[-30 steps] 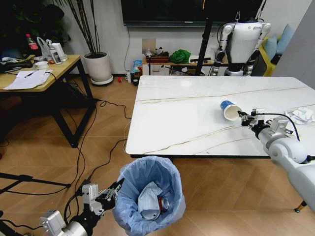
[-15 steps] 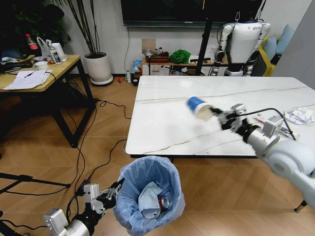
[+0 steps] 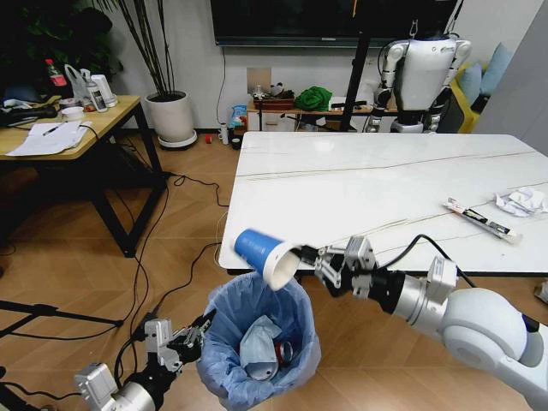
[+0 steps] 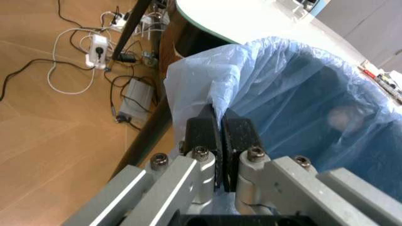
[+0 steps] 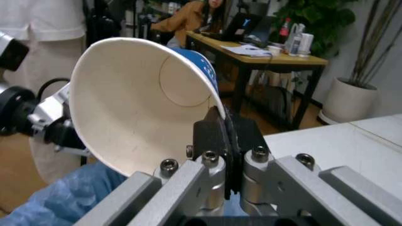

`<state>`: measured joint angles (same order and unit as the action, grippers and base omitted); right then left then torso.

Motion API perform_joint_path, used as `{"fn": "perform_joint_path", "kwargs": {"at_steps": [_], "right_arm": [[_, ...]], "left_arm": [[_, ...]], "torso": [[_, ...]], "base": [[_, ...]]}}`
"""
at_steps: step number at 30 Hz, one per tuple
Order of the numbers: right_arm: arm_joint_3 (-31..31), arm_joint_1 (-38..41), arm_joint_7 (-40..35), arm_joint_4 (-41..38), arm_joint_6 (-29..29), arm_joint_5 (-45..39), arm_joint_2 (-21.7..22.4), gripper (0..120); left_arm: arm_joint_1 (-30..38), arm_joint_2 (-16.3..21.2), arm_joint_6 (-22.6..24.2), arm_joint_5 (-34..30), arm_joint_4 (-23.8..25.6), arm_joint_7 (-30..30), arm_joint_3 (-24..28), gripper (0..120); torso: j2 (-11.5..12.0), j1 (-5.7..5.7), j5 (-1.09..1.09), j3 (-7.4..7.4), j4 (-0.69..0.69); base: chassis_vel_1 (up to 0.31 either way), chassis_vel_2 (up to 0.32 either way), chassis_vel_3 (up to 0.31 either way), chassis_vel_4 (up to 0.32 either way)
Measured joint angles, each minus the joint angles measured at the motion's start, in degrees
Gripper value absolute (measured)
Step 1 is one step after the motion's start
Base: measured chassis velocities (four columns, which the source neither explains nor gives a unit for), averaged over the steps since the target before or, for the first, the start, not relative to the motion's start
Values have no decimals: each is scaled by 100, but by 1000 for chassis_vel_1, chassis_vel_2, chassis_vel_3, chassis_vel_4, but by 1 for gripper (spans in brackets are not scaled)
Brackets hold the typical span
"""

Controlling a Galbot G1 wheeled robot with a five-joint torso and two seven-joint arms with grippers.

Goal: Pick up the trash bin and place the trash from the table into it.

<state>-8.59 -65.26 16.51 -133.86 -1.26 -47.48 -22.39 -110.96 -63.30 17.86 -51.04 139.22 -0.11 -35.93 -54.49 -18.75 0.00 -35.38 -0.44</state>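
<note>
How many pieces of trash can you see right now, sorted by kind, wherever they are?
Paper cup: 1, held by the right gripper over the trash bin — paper cup
Crumpled paper: 2 — on the table, in the bin
Red can: 1, in the bin — red can
Long wrapper: 1, on the table — wrapper
Total: 5

Wooden desk point(image 3: 103, 120) at left carries loose papers point(image 3: 47, 137) and bottles point(image 3: 90, 88). White plant pot point(image 3: 171, 116) stands against the back wall. Black cables point(image 3: 184, 184) trail across the wood floor. A white humanoid robot point(image 3: 424, 73) stands behind, beside a green cloth point(image 3: 313, 98).
</note>
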Motion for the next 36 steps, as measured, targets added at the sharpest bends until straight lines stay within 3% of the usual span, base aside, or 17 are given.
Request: {"fn": "perform_joint_path", "kwargs": {"at_steps": [8, 16, 27, 30, 34, 36], "right_arm": [[156, 62, 398, 179, -146, 678, 21, 0], [174, -175, 655, 394, -199, 1268, -324, 3], [203, -163, 658, 420, -188, 1228, -321, 43], [-1, -148, 529, 388, -120, 915, -405, 53], [-752, -33, -120, 368, 142, 9, -644, 72], [-959, -30, -295, 394, 195, -143, -689, 75]], "left_arm": [[-16, -7, 0, -7, 20, 2, -26, 0], [-132, 37, 8, -41, 44, 1, -39, 0], [-119, 29, 17, -109, 46, -5, -83, 0], [-142, 25, 17, -87, 55, 1, -71, 0], [-165, 22, 68, -14, 91, -93, -51, 0], [-175, 21, 142, -49, 141, -208, -46, 0]], "torso": [[0, -1, -1, 0, 1], [0, -1, 0, 0, 0], [0, -1, 0, 0, 0], [1, -1, 0, 0, 0], [1, -1, -1, -1, 1], [1, -1, -1, -1, 1]], "base": [[0, 0, 0, 0], [0, 0, 0, 0], [0, 0, 0, 0], [0, 0, 0, 0], [0, 0, 0, 0], [0, 0, 0, 0]]}}
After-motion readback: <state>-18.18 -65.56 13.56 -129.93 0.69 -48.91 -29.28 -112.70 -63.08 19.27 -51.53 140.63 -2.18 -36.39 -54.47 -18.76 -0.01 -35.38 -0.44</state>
